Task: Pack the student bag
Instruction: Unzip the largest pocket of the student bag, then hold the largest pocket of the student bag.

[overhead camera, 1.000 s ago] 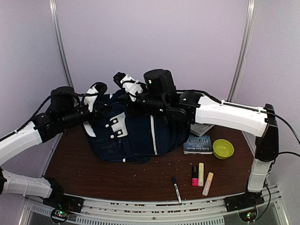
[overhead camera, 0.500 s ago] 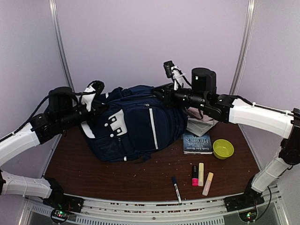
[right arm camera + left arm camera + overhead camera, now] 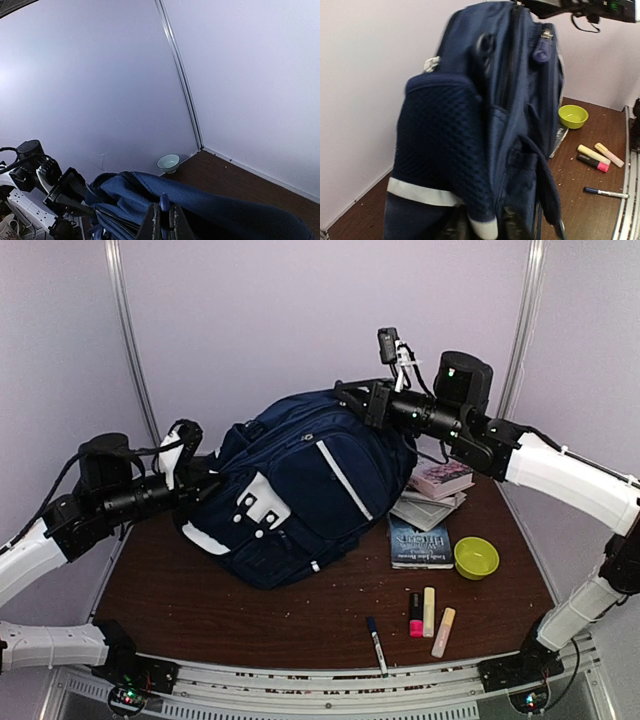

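fabric, not frame, was what both arms were at. on the left, the left tool point(image 3: 484, 229) was slightly open and opening around the white-trimmed hem of the mesh side pocket point(image 3: 440, 150), low on the student bag point(image 3: 300, 490). the bag stood raised across the middle of the surface point(image 3: 180, 610), between the two arms, its lower edge apparently touching the wood. at its upper right end the right tool point(image 3: 162, 222) was pinching a fold of blue cloth beside the zip. to the right lay a stack of books point(image 3: 440, 483), a blue book point(image 3: 421, 542) and a green bowl point(image 3: 476, 557), and nearer the front a marker point(image 3: 377, 643) and three highlighters point(image 3: 428, 612).

the bag looked soft and bulky, likely to sag and fold wherever unsupported, so thin pinches could slip. stitched hems, the zip edge or a strap seemed the surest holds. opening it would probably need one end steadied.
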Action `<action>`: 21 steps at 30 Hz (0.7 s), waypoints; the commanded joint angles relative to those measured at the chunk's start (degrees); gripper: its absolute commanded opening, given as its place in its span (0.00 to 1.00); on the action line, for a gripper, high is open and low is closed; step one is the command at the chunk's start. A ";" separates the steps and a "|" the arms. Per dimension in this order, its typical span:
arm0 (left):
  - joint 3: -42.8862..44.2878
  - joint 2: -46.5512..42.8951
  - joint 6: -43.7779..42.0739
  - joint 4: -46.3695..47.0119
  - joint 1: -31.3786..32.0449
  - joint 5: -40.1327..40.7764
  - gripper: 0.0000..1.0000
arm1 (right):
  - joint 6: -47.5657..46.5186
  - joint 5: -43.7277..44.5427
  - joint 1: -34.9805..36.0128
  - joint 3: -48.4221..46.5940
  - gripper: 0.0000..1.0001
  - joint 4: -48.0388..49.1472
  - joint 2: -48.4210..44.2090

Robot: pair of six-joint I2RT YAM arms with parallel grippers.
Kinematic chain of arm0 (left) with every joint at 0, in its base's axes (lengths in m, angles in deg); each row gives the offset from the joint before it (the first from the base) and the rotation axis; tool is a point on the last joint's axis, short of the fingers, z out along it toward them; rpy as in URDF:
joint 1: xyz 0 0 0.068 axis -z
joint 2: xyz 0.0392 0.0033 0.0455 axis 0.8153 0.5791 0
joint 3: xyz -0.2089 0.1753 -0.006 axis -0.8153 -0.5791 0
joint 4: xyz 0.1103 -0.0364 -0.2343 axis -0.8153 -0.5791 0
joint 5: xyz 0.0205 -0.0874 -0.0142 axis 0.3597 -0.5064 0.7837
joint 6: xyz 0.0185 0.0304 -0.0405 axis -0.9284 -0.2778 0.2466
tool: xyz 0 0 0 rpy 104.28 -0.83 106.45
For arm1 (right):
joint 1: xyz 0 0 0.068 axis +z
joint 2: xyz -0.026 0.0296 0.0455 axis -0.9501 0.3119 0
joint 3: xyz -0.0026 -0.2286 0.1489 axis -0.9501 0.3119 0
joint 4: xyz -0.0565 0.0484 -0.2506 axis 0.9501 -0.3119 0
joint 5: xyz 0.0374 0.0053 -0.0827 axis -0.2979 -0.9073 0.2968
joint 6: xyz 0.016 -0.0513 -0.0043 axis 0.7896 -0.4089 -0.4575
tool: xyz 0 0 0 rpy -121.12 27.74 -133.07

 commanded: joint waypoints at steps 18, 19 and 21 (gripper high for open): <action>24.48 20.31 13.12 -1.09 0.24 -9.26 0.97 | -5.69 -13.61 5.56 -14.71 0.00 6.39 6.69; 24.77 21.69 14.09 -0.59 0.29 -10.54 0.98 | -5.32 -12.99 5.58 -14.12 0.00 7.06 6.46; 23.49 22.87 15.86 2.25 0.23 -11.33 0.98 | -4.85 -11.81 5.57 -12.78 0.00 7.91 5.90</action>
